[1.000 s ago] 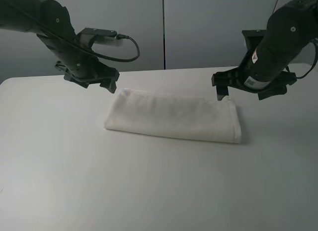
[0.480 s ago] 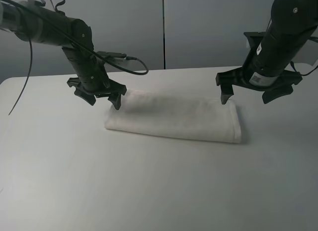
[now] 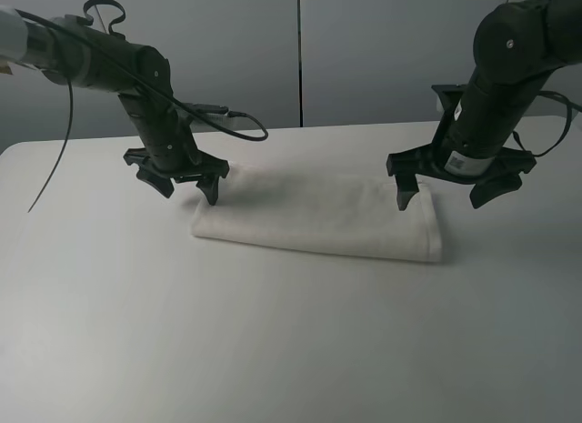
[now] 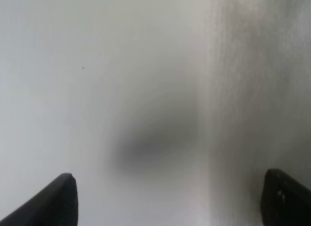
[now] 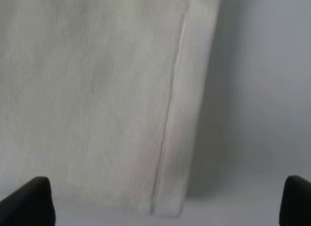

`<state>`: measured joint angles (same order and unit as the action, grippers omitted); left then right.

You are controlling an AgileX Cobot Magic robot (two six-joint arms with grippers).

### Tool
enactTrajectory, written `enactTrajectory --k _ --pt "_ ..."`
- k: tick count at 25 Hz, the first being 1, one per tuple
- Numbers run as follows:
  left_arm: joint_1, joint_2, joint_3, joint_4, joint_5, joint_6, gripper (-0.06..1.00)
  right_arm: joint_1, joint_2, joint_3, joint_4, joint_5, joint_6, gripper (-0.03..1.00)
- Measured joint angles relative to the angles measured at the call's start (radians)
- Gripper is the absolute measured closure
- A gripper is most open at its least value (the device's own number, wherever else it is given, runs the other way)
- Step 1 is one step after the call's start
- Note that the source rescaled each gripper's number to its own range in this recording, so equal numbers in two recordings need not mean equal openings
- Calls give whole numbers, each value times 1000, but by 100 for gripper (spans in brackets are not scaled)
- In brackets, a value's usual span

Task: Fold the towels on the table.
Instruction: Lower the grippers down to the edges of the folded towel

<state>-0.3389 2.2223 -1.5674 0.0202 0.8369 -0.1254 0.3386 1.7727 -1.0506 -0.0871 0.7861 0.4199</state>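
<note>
The white towel (image 3: 318,214) lies folded into a long flat rectangle on the white table (image 3: 273,341). My left gripper (image 3: 188,188) is open and hangs just above the towel's far left corner, one finger over the cloth and one over bare table. The left wrist view shows the towel (image 4: 252,90) beside bare table (image 4: 73,65), blurred. My right gripper (image 3: 443,196) is open over the towel's far right corner, one finger low over the cloth. The right wrist view shows the towel (image 5: 97,90) with its woven border band (image 5: 192,114) between the open fingers. No label shows on the towel.
A grey panelled wall (image 3: 364,50) stands behind the table's far edge. A black cable (image 3: 238,132) trails from the left arm above the table behind the towel. Bare tabletop stretches in front of the towel.
My left gripper has come down and a little right to the towel's left corner. My right gripper has dropped slightly over the right corner. The towel has not moved.
</note>
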Motion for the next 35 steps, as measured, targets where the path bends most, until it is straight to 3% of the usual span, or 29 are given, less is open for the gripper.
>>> enactTrajectory --k 35 --pt "40 8 -2 -1 -43 -8 -2 -4 0 -2 0 -2 -24 -3"
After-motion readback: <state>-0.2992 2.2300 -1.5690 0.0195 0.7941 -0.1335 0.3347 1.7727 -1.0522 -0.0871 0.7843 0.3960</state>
